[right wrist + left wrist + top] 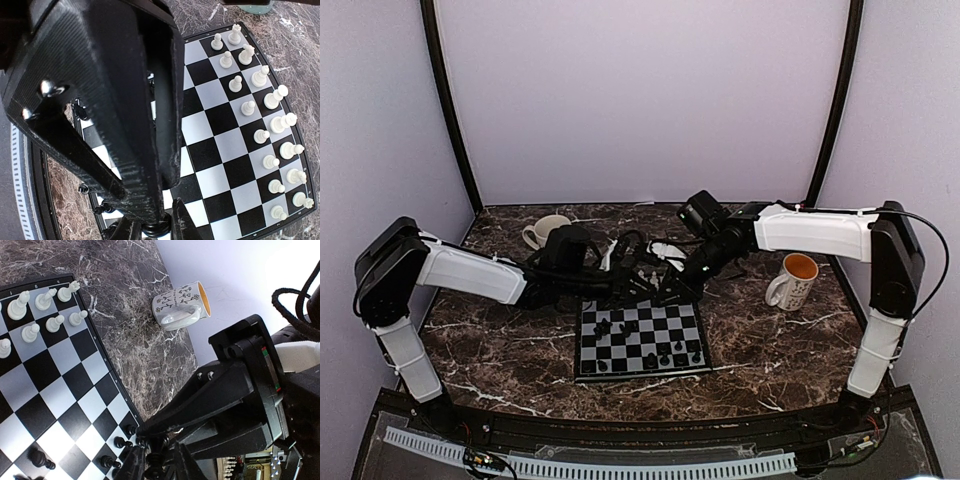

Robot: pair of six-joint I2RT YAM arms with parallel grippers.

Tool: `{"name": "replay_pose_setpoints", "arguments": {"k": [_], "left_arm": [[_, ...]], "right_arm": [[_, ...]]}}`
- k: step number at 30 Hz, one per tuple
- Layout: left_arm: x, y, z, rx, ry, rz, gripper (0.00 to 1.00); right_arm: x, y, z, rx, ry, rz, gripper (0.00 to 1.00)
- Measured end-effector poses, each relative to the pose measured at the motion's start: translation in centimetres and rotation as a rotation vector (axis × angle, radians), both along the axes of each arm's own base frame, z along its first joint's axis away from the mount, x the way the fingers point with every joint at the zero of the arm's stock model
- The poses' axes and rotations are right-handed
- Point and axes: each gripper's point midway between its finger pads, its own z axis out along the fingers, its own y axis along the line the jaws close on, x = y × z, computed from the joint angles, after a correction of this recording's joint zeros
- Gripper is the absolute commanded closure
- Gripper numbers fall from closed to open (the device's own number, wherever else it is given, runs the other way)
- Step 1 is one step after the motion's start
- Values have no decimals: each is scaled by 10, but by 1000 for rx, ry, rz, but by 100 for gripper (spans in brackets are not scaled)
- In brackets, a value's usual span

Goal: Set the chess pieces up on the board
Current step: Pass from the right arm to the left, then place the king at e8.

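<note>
One black chess piece [158,231] is held in the air above the board [645,375], with two sets of fingertips around it.
Right gripper [155,226] pinches it, fingers nearly closed; left gripper [156,467] stands narrow around it, contact unclear. White pieces [276,97] stand well beyond the fingertips.

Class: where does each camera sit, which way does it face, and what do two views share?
Top external: above, behind, facing down at the board; left arm, right arm show.
Left wrist: on its arm, facing down past the left hand onto the board.
Right wrist: on its arm, facing down past the right hand.
Wrist views share the white pieces.
</note>
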Motion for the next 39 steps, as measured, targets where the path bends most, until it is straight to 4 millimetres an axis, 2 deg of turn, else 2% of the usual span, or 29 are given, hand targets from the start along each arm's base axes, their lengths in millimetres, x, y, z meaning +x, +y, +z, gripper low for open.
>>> {"name": "replay_pose_setpoints", "arguments": {"k": [8, 16, 18, 21, 26, 29, 34, 39], "left_arm": [[0, 0, -3, 0, 11, 4, 93], [-1, 3, -7, 21, 10, 4, 95], [-3, 8, -13, 69, 7, 2, 96], [-5, 18, -14, 152, -19, 1, 96], [-5, 36, 4, 293, -120, -15, 96], [-5, 45, 15, 388, -205, -44, 96], [-26, 50, 16, 556, -321, -163, 97], [-68, 36, 10, 723, -457, -366, 98]], "right_arm": [[0, -1, 0, 0, 4, -2, 85], [1, -3, 3, 2, -6, 1, 65], [2, -7, 9, 11, -17, -5, 62], [6, -17, 29, 46, -55, -16, 60], [20, -34, 55, 104, -91, -55, 60], [28, -41, 55, 110, -88, -73, 60], [34, -46, 51, 103, -87, -81, 60], [34, -48, 46, 95, -87, -74, 61]]}}
